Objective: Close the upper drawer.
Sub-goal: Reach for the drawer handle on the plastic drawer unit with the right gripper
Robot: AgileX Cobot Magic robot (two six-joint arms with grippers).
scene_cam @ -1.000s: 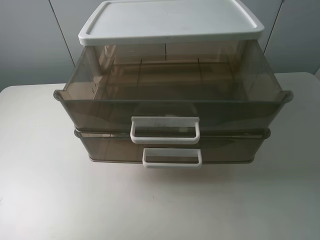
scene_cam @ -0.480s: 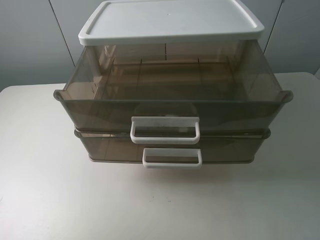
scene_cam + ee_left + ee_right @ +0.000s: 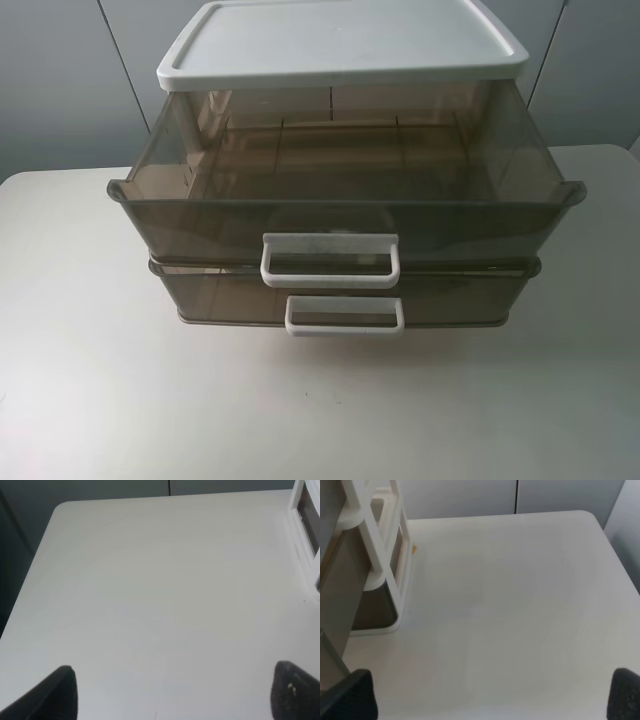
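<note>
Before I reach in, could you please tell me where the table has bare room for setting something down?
The table is bare in front of the lower drawer and in strips on either side of both drawers, out to the table edges. The middle is crowded: the upper drawer stands pulled out, overhanging the lower one. The white top above them is also bare.

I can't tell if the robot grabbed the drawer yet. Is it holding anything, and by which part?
Nothing is held. The left end effector and the right end effector are both open over the table, and the upper drawer with its white handle is untouched.
</note>
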